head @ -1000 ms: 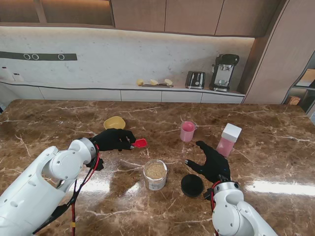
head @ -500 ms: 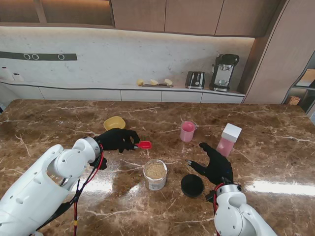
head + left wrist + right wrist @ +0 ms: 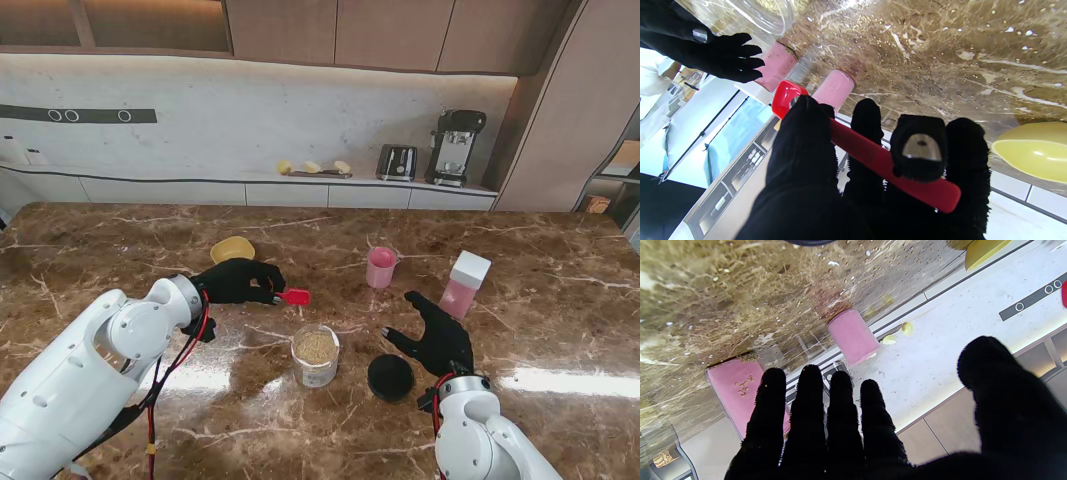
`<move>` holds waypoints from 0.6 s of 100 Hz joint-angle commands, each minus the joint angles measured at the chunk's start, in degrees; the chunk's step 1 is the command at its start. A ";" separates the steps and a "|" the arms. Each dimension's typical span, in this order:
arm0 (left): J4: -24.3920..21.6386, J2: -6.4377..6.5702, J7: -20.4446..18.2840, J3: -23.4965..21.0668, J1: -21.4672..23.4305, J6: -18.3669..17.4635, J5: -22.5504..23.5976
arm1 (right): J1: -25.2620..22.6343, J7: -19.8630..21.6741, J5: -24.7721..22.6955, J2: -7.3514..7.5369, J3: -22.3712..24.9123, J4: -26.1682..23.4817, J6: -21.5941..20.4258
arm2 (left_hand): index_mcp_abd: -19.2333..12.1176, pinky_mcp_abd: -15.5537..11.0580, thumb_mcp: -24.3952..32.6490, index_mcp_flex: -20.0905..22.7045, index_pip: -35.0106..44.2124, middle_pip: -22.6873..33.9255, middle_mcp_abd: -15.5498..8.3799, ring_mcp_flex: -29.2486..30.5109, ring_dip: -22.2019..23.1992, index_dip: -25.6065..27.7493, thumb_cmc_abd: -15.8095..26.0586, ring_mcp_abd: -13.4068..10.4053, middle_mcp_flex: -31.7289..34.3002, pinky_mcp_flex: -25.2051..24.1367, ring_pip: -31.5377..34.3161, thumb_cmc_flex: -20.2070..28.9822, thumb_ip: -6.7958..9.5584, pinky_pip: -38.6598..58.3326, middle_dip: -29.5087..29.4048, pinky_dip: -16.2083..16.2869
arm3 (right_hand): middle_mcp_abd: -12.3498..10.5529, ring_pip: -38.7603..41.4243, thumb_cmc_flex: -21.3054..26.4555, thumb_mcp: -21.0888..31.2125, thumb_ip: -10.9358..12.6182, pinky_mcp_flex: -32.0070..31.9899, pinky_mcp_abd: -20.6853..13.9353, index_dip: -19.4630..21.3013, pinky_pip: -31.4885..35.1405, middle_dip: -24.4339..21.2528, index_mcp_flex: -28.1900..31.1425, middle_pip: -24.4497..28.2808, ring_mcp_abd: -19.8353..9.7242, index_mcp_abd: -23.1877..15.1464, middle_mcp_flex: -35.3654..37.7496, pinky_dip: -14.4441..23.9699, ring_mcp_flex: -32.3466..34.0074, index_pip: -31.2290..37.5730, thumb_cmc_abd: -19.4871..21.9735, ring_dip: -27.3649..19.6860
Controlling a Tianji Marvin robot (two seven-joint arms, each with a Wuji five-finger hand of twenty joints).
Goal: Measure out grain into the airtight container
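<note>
The left hand point(image 3: 235, 282) has its black fingers point(image 3: 919, 150) curled tight around the handle of one red scoop point(image 3: 294, 295). In the left wrist view the thumb point(image 3: 806, 133) presses on the handle close to the little bowl of the scoop point(image 3: 784, 100). The scoop lies almost flat. Its long handle runs back into the fist and its bowl points to the right, away from the hand. It hangs in the air, a bit farther from me than the jar and just left of it.

The right hand point(image 3: 432, 333) holds nothing. Its four fingers point(image 3: 810, 400) lie straight, side by side, and the thumb point(image 3: 990, 373) sticks out wide.

There is one clear jar point(image 3: 315, 355) with tan grain in it, standing between the two hands and nearer to me. One round black lid point(image 3: 390, 376) lies flat just right of the jar, close to the right hand. There is one pink cup point(image 3: 380, 267), one pink box with a white top point(image 3: 464, 285), and one yellow bowl point(image 3: 232, 249) next to the left hand.

Everything sits on a shiny brown marble table point(image 3: 560, 300) with pale lines in it. Behind it is a long white counter point(image 3: 180, 180) with a toaster point(image 3: 397, 162) and a coffee machine point(image 3: 455, 146), and wooden cupboards point(image 3: 340, 30) up high.
</note>
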 commanded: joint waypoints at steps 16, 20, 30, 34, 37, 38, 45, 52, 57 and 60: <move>1.25 0.37 -2.55 0.04 -0.45 -1.09 -3.52 | -0.18 1.01 0.35 -0.10 -0.36 0.32 0.42 | -4.98 1.98 1.13 3.14 6.21 1.56 -0.09 4.16 -0.04 7.53 2.46 -0.08 1.92 2.07 4.35 5.54 1.38 3.31 0.26 3.04 | -1.03 -0.68 -0.39 -1.34 1.91 -0.73 0.65 -0.38 1.54 -0.05 -0.17 -0.95 -0.16 -1.79 0.48 -0.81 0.81 0.54 0.84 0.66; 1.46 0.49 -3.40 0.08 -0.58 -1.23 -4.37 | -0.17 1.07 0.32 -0.08 -0.38 0.29 0.40 | -4.75 1.99 1.34 2.85 5.45 1.62 0.14 3.99 0.30 9.58 2.80 0.05 1.78 1.95 4.01 5.58 1.48 2.88 0.54 3.06 | -0.96 -0.69 -0.38 -1.33 1.92 -0.71 0.72 -0.39 1.59 -0.05 -0.16 -0.98 -0.10 -1.76 0.47 -0.74 0.81 0.54 0.86 0.67; 1.86 0.61 -4.84 0.12 -0.62 -1.03 -6.69 | -0.16 1.19 0.08 -0.02 -0.40 0.17 0.33 | -3.56 2.09 1.91 1.46 5.50 2.04 0.85 3.62 0.50 11.34 3.44 0.58 1.73 1.75 3.40 5.84 1.97 2.40 0.32 3.03 | -1.07 -0.67 -0.39 -1.34 1.92 -0.70 0.66 -0.40 1.64 -0.01 -0.13 -1.00 -0.07 -1.78 0.56 -0.58 0.92 0.54 0.87 0.74; 1.93 0.66 -5.29 0.14 -0.61 -0.90 -7.28 | -0.11 1.24 -0.02 0.00 -0.40 0.17 0.29 | -3.23 2.09 2.00 1.35 5.45 2.03 0.92 3.71 0.53 11.54 3.50 0.82 1.81 1.75 3.21 5.89 2.05 2.38 0.05 3.05 | -0.95 -0.63 -0.39 -1.33 1.92 -0.61 0.36 -0.40 1.65 0.01 -0.09 -0.99 -0.13 -1.78 0.64 -0.53 1.00 0.54 0.86 0.78; 2.05 0.67 -5.42 0.14 -0.60 -1.00 -7.60 | -0.06 1.26 -0.07 0.01 -0.40 0.19 0.24 | -3.04 1.89 2.08 1.23 5.25 2.00 0.99 4.11 0.73 11.91 3.50 0.95 2.20 2.04 2.88 5.87 2.13 2.09 -1.20 3.01 | -0.98 -0.60 -0.37 -1.32 1.93 -0.51 -0.03 -0.39 1.59 0.03 0.06 -0.97 -0.28 -1.71 0.71 -0.53 1.14 0.60 0.87 0.80; 2.11 0.65 -5.38 0.14 -0.58 -1.07 -7.71 | -0.03 1.27 -0.09 0.02 -0.40 0.21 0.22 | -2.94 1.88 2.09 1.23 5.22 2.02 1.04 4.27 0.76 11.96 3.49 1.00 2.32 2.22 2.86 5.87 2.14 2.08 -1.42 3.01 | -0.97 -0.60 -0.34 -1.31 1.93 -0.49 -0.15 -0.39 1.56 0.03 0.05 -0.98 -0.37 -1.69 0.70 -0.54 1.14 0.60 0.84 0.80; 2.36 0.52 -5.16 0.13 -0.38 -1.24 -8.73 | 0.21 1.33 -0.22 0.05 -0.44 0.37 0.07 | -2.07 1.99 2.26 1.18 5.07 2.59 1.68 5.15 0.99 11.74 3.42 1.78 3.54 3.02 2.57 5.96 2.25 1.80 -5.97 3.40 | -1.10 -0.68 -0.06 -1.32 1.92 0.38 -2.05 -0.36 0.66 0.11 0.36 -0.72 -0.91 -1.52 1.17 -1.24 1.69 0.80 0.72 0.61; 2.51 0.46 -4.93 0.12 -0.19 -1.48 -9.08 | 0.63 1.21 -0.05 0.01 -0.54 0.76 -0.42 | -1.64 2.07 2.34 1.32 5.00 3.60 1.93 5.30 0.64 11.35 3.20 2.21 4.50 3.61 3.31 5.93 2.29 1.84 -10.40 4.05 | -1.29 -0.76 0.40 -1.31 1.91 1.42 -3.88 -0.35 0.12 0.10 0.87 -0.45 -1.75 -1.45 1.77 -2.01 2.33 1.10 0.49 0.29; 2.56 0.51 -4.99 0.14 -0.10 -1.79 -8.96 | 0.99 1.11 0.05 -0.01 -0.66 1.04 -0.71 | -1.59 2.09 2.31 1.55 4.85 3.66 1.90 5.45 0.61 11.12 3.17 2.45 5.08 3.86 3.77 5.90 2.27 2.07 -10.79 4.23 | -1.58 -0.77 0.72 -1.29 1.92 2.12 -4.81 -0.36 0.09 0.01 1.12 -0.38 -2.25 -1.40 2.03 -2.40 2.84 1.25 0.37 0.07; 2.61 0.51 -4.92 0.15 -0.02 -1.94 -8.90 | 1.24 1.02 0.04 -0.02 -0.75 1.22 -0.85 | -1.55 2.17 2.31 1.69 4.86 3.73 2.09 5.51 0.55 11.07 3.07 2.55 5.40 4.07 4.06 5.97 2.24 2.25 -10.88 4.36 | -1.68 -0.92 0.92 -1.36 1.90 2.68 -5.20 -0.44 0.01 -0.36 1.36 -0.37 -2.51 -1.51 2.39 -3.39 3.32 1.51 0.24 -0.50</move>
